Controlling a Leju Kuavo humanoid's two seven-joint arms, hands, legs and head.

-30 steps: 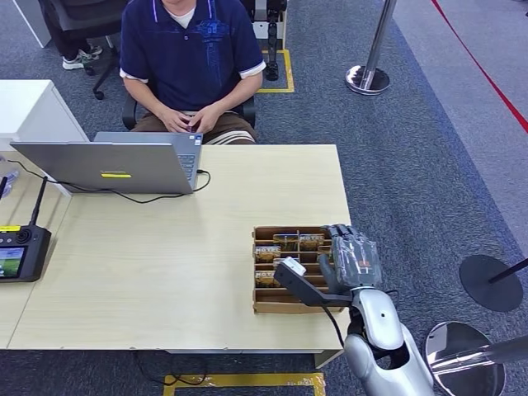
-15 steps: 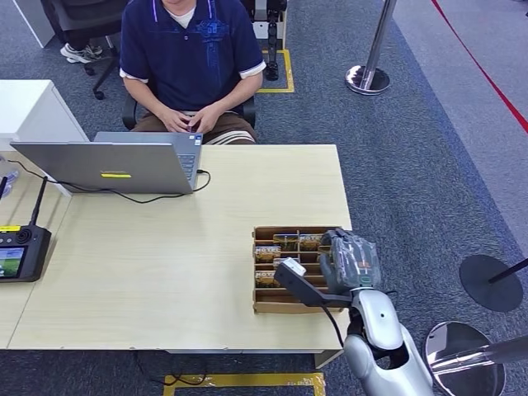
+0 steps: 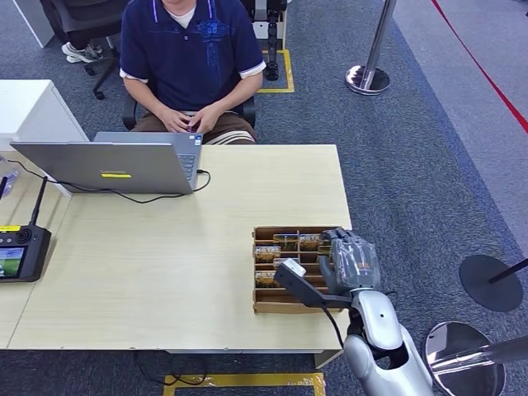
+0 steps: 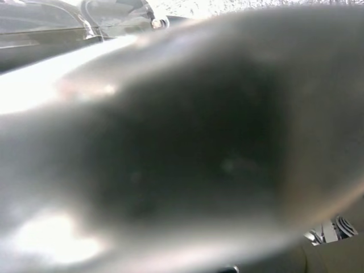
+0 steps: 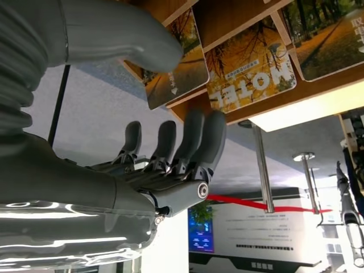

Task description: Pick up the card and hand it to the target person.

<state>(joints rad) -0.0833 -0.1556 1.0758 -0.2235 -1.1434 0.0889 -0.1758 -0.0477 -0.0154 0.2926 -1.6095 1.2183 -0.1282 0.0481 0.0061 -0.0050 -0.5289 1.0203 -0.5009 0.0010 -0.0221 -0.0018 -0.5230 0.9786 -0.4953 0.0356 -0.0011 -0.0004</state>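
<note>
A brown cardboard box (image 3: 274, 305) with several compartments stands on the wooden table near its front right corner. Cards with autumn tree pictures (image 3: 286, 241) stand in it. My right hand (image 3: 350, 260) hovers at the box's right end. In the right wrist view the thumb (image 5: 128, 34) lies against the edge of one card (image 5: 178, 79), and the dark fingers (image 5: 202, 136) reach to the box's outer wall, a gap still between them and the thumb. Another card reading MOTEL (image 5: 251, 77) stands beside it. A person in a dark blue shirt (image 3: 190, 49) sits behind the table's far edge.
An open grey laptop (image 3: 106, 165) with a cable stands at the far left of the table (image 3: 186, 247). A black controller with a screen (image 3: 21, 252) lies at the left edge. Stanchion bases (image 3: 367, 78) (image 3: 464, 359) stand on the carpet to the right.
My right hand has stayed in about the same place at the box's right end, and its fingers have curled in a little. The person and the table's things have not moved.
</note>
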